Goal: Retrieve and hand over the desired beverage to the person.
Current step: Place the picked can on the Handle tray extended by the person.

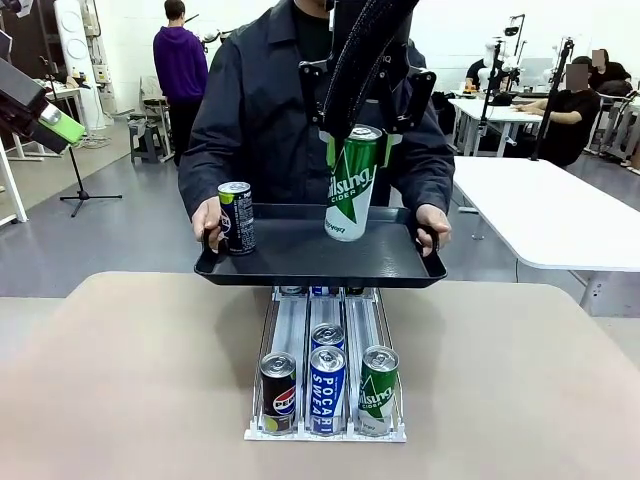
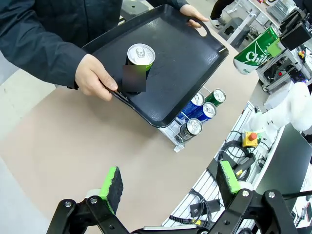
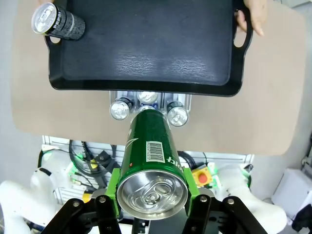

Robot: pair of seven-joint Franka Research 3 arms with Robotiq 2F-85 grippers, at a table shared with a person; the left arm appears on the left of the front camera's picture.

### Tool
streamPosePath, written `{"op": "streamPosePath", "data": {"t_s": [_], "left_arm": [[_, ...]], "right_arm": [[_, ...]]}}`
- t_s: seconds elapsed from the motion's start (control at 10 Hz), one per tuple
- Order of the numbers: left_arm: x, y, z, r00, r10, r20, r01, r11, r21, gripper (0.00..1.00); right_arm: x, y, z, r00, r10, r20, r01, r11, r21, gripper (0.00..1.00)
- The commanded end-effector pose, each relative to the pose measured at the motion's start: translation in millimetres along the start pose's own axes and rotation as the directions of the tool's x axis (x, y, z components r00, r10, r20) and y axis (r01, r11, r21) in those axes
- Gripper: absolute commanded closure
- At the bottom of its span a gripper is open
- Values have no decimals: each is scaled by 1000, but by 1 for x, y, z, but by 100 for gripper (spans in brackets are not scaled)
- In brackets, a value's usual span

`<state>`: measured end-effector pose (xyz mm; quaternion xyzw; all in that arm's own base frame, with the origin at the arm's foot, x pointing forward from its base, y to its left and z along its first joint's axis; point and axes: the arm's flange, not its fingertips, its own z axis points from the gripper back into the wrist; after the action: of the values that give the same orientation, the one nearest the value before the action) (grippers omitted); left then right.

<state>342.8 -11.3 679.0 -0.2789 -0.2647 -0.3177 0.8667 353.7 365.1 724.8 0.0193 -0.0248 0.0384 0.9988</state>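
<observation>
My right gripper [image 1: 356, 140] is shut on a tall green cider can [image 1: 352, 185], holding it by its top, slightly tilted, in the air near the tray's near edge. The person [image 1: 255, 110] in a dark jacket holds a black tray [image 1: 300, 255] by both handles above the table's far side. A black can [image 1: 236, 217] stands upright on the tray's left part. In the right wrist view the green can [image 3: 150, 156] sits between my right gripper's [image 3: 152, 197] green pads, in front of the tray [image 3: 146, 53]. My left gripper [image 2: 170, 180] is open, high above the table.
A white can rack [image 1: 326, 432] sits mid-table with a Pepsi can [image 1: 278, 392], a Pocari Sweat can [image 1: 327, 390] and a green cider can [image 1: 378, 390] at its front. The tan table [image 1: 130, 380] is bare on both sides. White tables and other people are behind.
</observation>
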Motion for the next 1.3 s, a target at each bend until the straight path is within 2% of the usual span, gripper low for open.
{"op": "streamPosePath", "data": {"t_s": [0.0, 0.5, 0.6, 0.9, 1.2], "left_arm": [[0, 1, 0, 1000, -4, 7, 4, 1000, -6, 0], [0, 1, 0, 1000, -4, 7, 4, 1000, -6, 0], [0, 1, 0, 1000, -4, 7, 4, 1000, -6, 0], [0, 1, 0, 1000, -4, 7, 4, 1000, -6, 0], [0, 1, 0, 1000, -4, 7, 4, 1000, -6, 0]], "right_arm": [[-7, -4, -3, 1000, -15, 3, 15, 1000, 1, 62], [-7, -4, -3, 1000, -15, 3, 15, 1000, 1, 62], [1, -1, -1, 1000, -1, -2, 1, 1000, -2, 42], [76, -9, -5, 999, -33, -16, 32, 999, -16, 42], [126, -16, -14, 999, -36, -20, 35, 999, -33, 42]]}}
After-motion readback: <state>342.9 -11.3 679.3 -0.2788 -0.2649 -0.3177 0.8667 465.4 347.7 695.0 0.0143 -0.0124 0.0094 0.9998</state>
